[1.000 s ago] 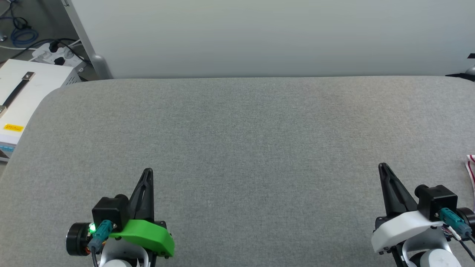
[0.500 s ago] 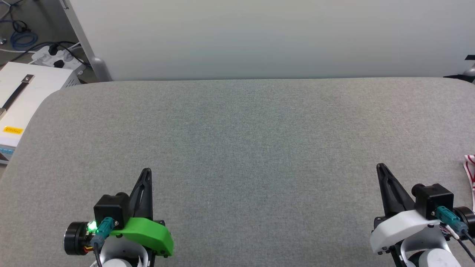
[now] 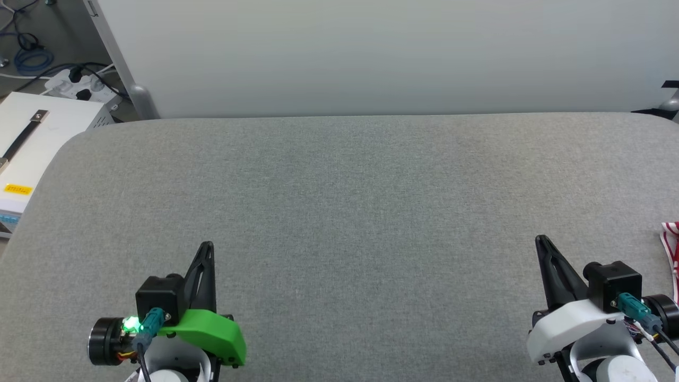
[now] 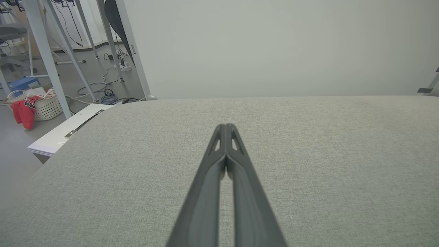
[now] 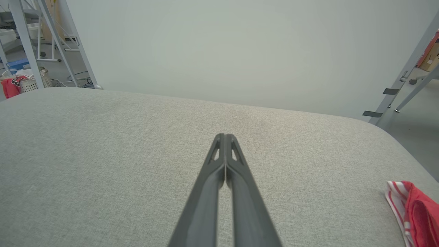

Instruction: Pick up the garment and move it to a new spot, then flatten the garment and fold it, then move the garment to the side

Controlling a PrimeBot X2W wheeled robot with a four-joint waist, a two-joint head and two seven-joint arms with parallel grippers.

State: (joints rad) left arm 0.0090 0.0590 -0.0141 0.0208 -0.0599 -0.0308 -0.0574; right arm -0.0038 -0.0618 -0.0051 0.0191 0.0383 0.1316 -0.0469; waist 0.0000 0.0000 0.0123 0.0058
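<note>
Most of garment (image 5: 416,209) beyond rt frame edge.

Grey fabric table (image 3: 339,212), white box (image 3: 42,143), pale basket (image 4: 51,109)

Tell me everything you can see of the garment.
The garment is soft red fabric with a red-and-white striped band along its edge, lying crumpled on the grey padded surface near its right edge. Most of it runs out of frame, so its full shape cannot be told. What shows touches only that surface; the right gripper, shut, stands apart from it.
</note>
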